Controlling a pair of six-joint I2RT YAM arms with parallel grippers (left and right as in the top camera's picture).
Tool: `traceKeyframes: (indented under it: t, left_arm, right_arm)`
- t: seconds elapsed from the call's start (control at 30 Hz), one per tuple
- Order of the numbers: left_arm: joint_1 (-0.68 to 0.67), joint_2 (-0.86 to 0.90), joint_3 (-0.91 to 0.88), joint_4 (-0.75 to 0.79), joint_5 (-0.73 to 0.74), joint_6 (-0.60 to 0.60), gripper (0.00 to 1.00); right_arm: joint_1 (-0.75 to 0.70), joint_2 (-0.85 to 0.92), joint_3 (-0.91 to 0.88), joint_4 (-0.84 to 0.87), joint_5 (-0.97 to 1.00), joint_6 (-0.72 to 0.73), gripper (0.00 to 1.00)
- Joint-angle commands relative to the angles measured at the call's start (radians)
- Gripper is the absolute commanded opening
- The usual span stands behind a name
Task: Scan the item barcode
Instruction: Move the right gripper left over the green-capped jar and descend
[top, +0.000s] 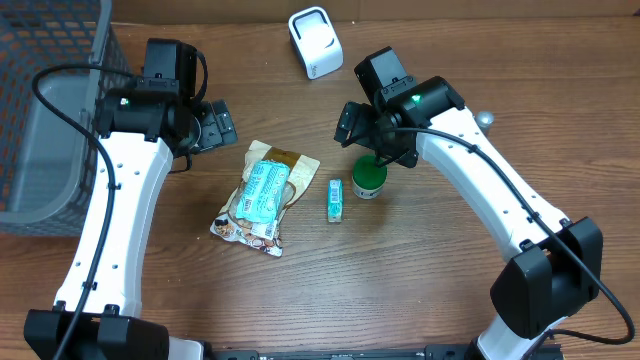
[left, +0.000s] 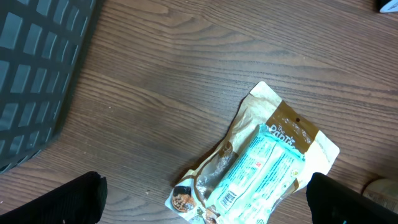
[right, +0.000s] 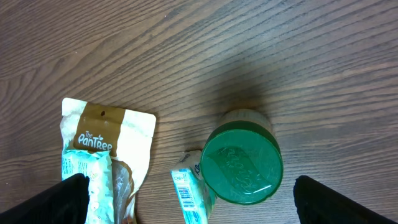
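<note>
**Right gripper** (top: 372, 150): poised directly above the green-lidded jar (right: 241, 157). Jaws spread to full width, fingers (right: 65, 200) clear of the jar on both sides, nothing gripped. Judged to be a straddling pose, suited to a top-down grasp round the lid.

**Left gripper** (top: 220, 125): set far and left of the snack pouch (left: 261, 168). Jaws likewise fully apart and empty. Probably kept there to leave the centre free for the other arm.

**Item location:** jar upright on the wooden table (top: 450, 60), right of centre and just beside the small teal pack (top: 335, 200); contact between the two not determinable. Pouch lying flat further left. Cannot tell which of the objects counts as the item to scan. Treat the jar as the likely candidate, given the gripper above it.

**Scanner** (top: 315, 42): standing at the far edge, near centre, well apart from all the items. Expect a lift and a carry toward it.

**Containers:**
- Jar: lid on, contents hidden. No barcode visible from above, so look for it on the side wall or base.
- Pouch: sealed, with a printed barcode (left: 229, 198) showing on another teal pack that lies on top of it.
- Wire basket (top: 40, 120): far left, no item visible in the portion shown.
</note>
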Motion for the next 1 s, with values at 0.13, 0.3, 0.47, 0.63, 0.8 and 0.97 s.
traceKeyframes:
  t: [0.13,0.3,0.47,0.63,0.8,0.97]
  left_arm:
    - [0.002,0.000,0.018,0.002,0.003,0.019,1.00]
    - [0.002,0.000,0.018,0.002,0.003,0.019,0.99]
    - [0.002,0.000,0.018,0.002,0.003,0.019,1.00]
    - [0.002,0.000,0.018,0.002,0.003,0.019,1.00]
    - [0.002,0.000,0.018,0.002,0.003,0.019,1.00]
    - [0.002,0.000,0.018,0.002,0.003,0.019,1.00]
  right_arm:
    - [0.000,0.003,-0.018,-0.004,0.017,0.008,1.00]
    - [0.000,0.003,-0.038,-0.002,0.017,0.008,1.00]
    - [0.000,0.003,-0.076,0.025,0.016,0.011,1.00]
    - [0.000,0.003,-0.117,0.062,-0.011,0.011,1.00]
    - [0.001,0.003,-0.138,0.090,-0.072,0.011,1.00]
    - [0.002,0.003,-0.169,0.116,-0.077,0.011,1.00]
